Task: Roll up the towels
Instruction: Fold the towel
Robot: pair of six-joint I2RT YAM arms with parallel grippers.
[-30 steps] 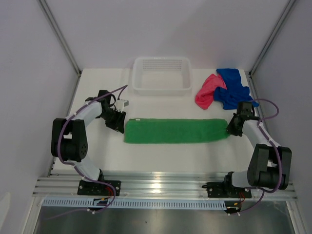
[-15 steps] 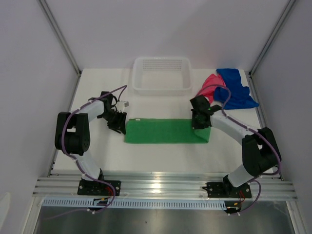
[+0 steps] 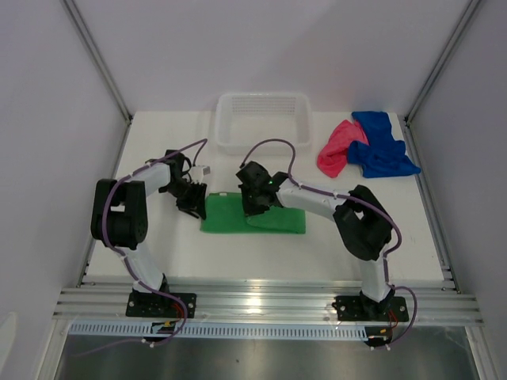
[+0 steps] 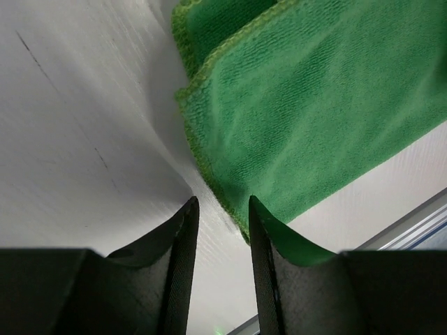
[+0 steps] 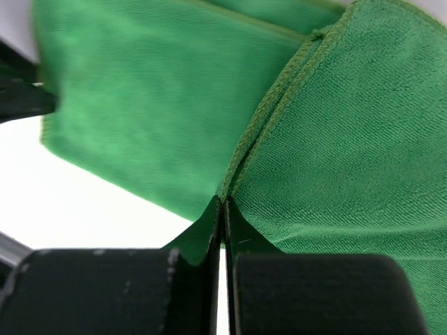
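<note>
On a white table point(image 3: 158, 245) boxed in by pale grey walls point(image 3: 238, 47), with a ribbed aluminium rail point(image 3: 269, 305) along the near edge, the green towel point(image 3: 277, 223) lies a little left of centre. A white slotted basket point(image 3: 263, 123) sits at the far edge. The pink-red towel point(image 3: 337, 148) and the blue towel point(image 3: 380, 144) are heaped together at the far right, touching.

The left gripper point(image 3: 194, 204) sits at the green towel's left end with its fingers spread a little. In its wrist view bare table shows between them, and the hem runs down beside one finger, though I cannot tell if it touches. The right gripper point(image 3: 252, 207) is pressed together on the towel's stitched hem, pinching a doubled layer.

A second ago the green towel lay as a long strip with the right gripper at its far right end, near the blue towel. That end has since been carried leftward over the rest, so the towel lies folded and much shorter. The left gripper has come down a little; the basket and other two towels have not moved.
</note>
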